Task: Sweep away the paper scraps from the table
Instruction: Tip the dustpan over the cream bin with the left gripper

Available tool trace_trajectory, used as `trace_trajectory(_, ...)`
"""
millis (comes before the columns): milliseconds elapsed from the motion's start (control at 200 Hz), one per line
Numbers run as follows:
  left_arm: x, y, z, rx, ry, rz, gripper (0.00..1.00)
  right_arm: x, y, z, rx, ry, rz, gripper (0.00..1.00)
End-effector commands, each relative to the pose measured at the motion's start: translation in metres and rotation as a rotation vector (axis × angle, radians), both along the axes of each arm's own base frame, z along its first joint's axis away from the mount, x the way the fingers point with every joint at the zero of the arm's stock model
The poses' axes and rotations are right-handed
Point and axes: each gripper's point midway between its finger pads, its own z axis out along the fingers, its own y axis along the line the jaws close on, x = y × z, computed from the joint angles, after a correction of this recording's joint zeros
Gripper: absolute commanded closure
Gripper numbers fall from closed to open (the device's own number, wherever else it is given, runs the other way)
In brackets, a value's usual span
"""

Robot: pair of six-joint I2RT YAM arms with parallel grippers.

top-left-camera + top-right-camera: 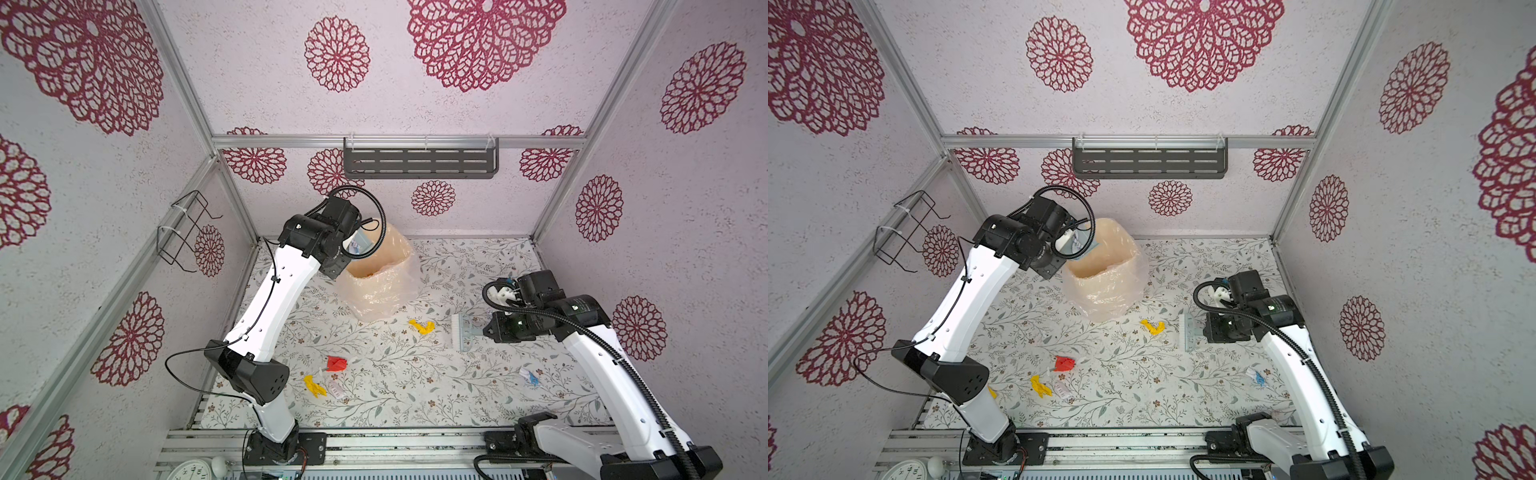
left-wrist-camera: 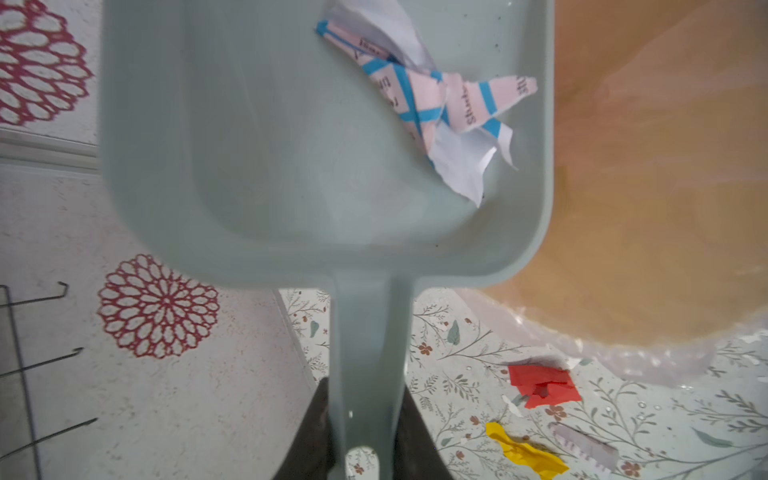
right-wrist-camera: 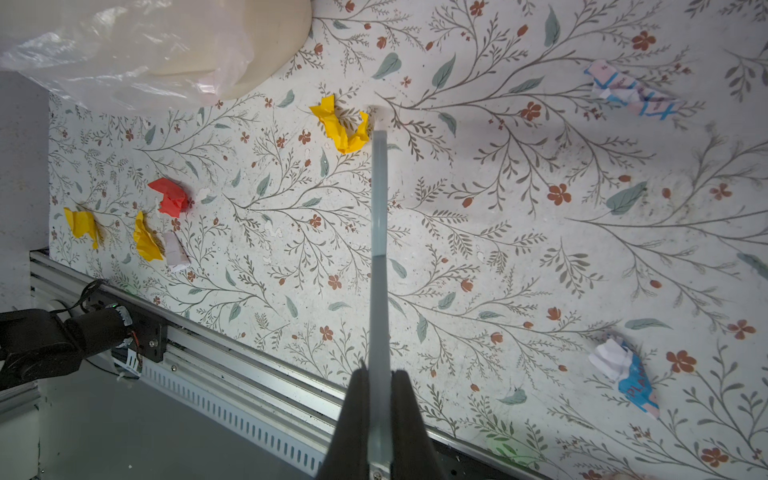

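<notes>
My left gripper [image 2: 363, 415] is shut on the handle of the pale blue-grey dustpan [image 2: 291, 166], held up beside the lined bin [image 1: 380, 274]. One white-pink scrap with blue marks [image 2: 436, 95] lies in the pan. My right gripper [image 3: 379, 399] is shut on the brush [image 1: 461, 332], low over the table [image 1: 415, 395] on the right. Several paper scraps lie on the table: a yellow one [image 1: 422, 326] just left of the brush, a red one [image 1: 336, 363], another yellow one [image 1: 314, 385], and a white-blue one [image 1: 528, 376] near the right arm.
The bin wears a loose clear plastic liner [image 3: 124, 54]. A wire rack [image 1: 183, 232] hangs on the left wall and a grey shelf [image 1: 419, 162] on the back wall. An aluminium rail [image 1: 395, 440] runs along the table's front edge.
</notes>
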Motion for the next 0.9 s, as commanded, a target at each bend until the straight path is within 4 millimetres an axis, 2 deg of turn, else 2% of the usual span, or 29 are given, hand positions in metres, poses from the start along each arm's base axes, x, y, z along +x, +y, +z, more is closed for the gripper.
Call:
trace_trajectory(0,0.011,0.002,0.01,0.147,-0.072,-0.029,1.0,-0.002,0.003,0.004,0.018,-0.002,0.023,1.0)
trace_trajectory(435,0.011,-0.01,0.025,0.57,-0.206,-0.127,1.0,-0.002,0.003,0.007,0.028,-0.008,0.025,1.0)
trace_trajectory(701,0.006,-0.006,0.029,0.553,-0.221,-0.122,1.0,-0.002,0.005,0.007,0.038,-0.008,0.023,1.0)
trace_trajectory(891,0.006,-0.013,0.034,0.471,-0.239,-0.113,1.0,-0.002,0.004,0.007,0.034,-0.013,0.019,1.0)
